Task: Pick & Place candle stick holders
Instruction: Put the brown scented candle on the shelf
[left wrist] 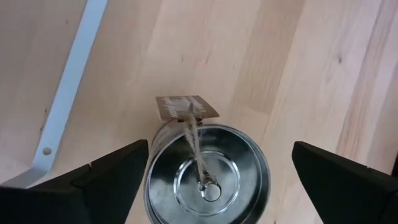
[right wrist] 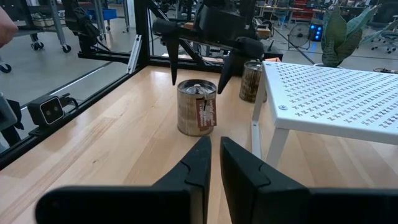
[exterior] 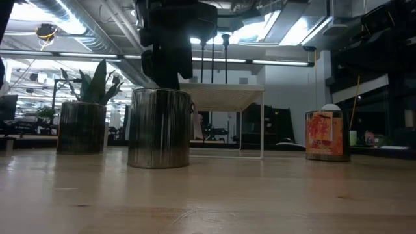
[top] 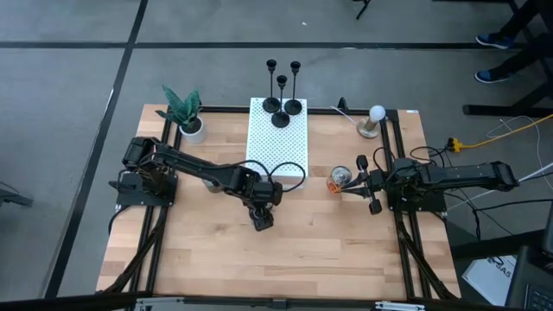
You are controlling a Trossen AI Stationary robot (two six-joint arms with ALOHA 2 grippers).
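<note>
Silver tin (left wrist: 208, 177) sits directly under left pincer (left wrist: 217, 171), fingers spread wide apart, not touching; brown tag (left wrist: 186, 108) on string, writing unreadable. 3 candle stick holders (top: 283, 86) stand on white rack (top: 278, 138) far edge. Right pincer (right wrist: 214, 155) fingers together, empty, beside orange-labelled tin (top: 339, 180) on surface (top: 328, 242).

The high camera looked straight down over the whole surface (top: 285, 242). The low one sat at surface level, facing the room. The left wrist camera hung close above a silver tin (left wrist: 207, 171), which the right wrist camera saw from farther off.
</note>
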